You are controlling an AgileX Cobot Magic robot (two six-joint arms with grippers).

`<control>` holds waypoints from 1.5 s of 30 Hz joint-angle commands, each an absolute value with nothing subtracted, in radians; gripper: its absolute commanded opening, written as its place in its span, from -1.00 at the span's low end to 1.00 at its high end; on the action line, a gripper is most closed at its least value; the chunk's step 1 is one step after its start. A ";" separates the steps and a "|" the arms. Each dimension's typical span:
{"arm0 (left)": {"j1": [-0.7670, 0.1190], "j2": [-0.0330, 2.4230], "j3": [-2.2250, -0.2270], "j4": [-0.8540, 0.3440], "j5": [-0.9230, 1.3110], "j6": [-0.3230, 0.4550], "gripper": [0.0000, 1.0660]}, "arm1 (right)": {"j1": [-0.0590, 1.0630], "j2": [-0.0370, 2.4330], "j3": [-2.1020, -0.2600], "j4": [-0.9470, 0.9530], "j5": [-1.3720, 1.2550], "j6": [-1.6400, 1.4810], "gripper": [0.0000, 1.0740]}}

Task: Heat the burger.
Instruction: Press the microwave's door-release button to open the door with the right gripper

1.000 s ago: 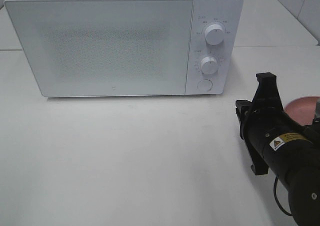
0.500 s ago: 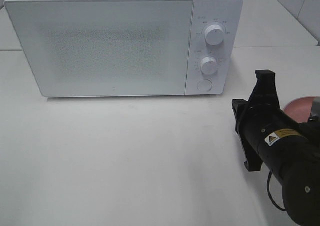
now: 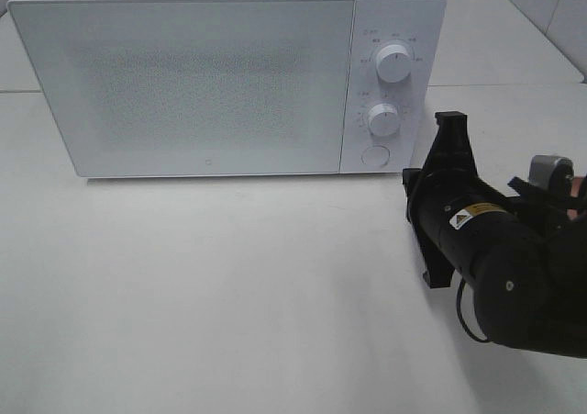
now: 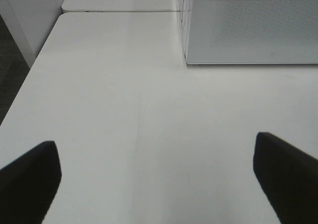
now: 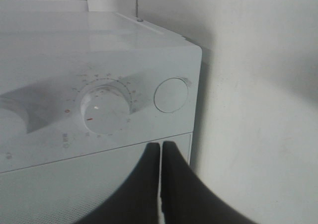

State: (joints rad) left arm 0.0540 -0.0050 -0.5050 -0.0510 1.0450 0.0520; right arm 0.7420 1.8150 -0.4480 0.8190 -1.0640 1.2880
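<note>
A white table (image 3: 229, 295) fills the scene, and a large white microwave (image 3: 211, 74) stands at its back. The microwave's wide speckled door (image 3: 197, 83) is closed flush. The black right arm (image 3: 495, 249) reaches in from in front of the microwave's right end and angles up toward its control panel. The left gripper (image 4: 159, 173) hangs low over bare table off the microwave's front left corner, its two dark fingers spread wide with nothing between them. The right gripper (image 5: 160, 147) has its fingers pressed together into one blunt point and holds nothing. It sits close before the lower right of the microwave's front, just short of the panel and not yet touching it. On that panel, at the microwave's right end, sit an upper dial (image 3: 394, 62), a lower dial (image 3: 383, 118) beneath it, and below both a small round button (image 3: 374, 156). The step in hand appears to be opening the door by pressing that button. To do it well, the closed tips should line up square on the button's centre, clear of the lower dial just above, and push straight in with a short, firm press. A slanted push could slide off the smooth face or nudge the microwave backward. The burger appears in none of these views, so neither its place relative to the microwave nor its look can be told here.
</note>
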 commanded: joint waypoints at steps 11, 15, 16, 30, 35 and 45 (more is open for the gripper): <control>0.050 -0.026 -0.502 -0.054 1.036 0.049 0.83 | 0.662 1.941 -0.605 0.776 -0.981 1.276 -1.00; 0.050 -0.026 -0.502 -0.054 1.036 0.049 0.83 | 0.652 1.969 -0.634 0.754 -0.978 1.276 -1.00; 0.050 -0.026 -0.502 -0.054 1.036 0.049 0.83 | 0.639 1.987 -0.652 0.749 -0.977 1.276 -1.00; 0.050 -0.026 -0.502 -0.054 1.036 0.049 0.83 | 0.596 2.087 -0.780 0.691 -0.955 1.286 -1.00; 0.050 -0.026 -0.502 -0.054 1.036 0.049 0.83 | 0.575 2.103 -0.803 0.702 -0.955 1.272 -1.00; 0.050 -0.026 -0.502 -0.054 1.036 0.049 0.83 | 0.562 2.153 -0.845 0.713 -0.955 1.272 -1.00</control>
State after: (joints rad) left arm 0.0540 -0.0050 -0.5050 -0.0510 1.0450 0.0520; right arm 0.5660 2.1480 -0.8330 0.7130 -0.9540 1.2870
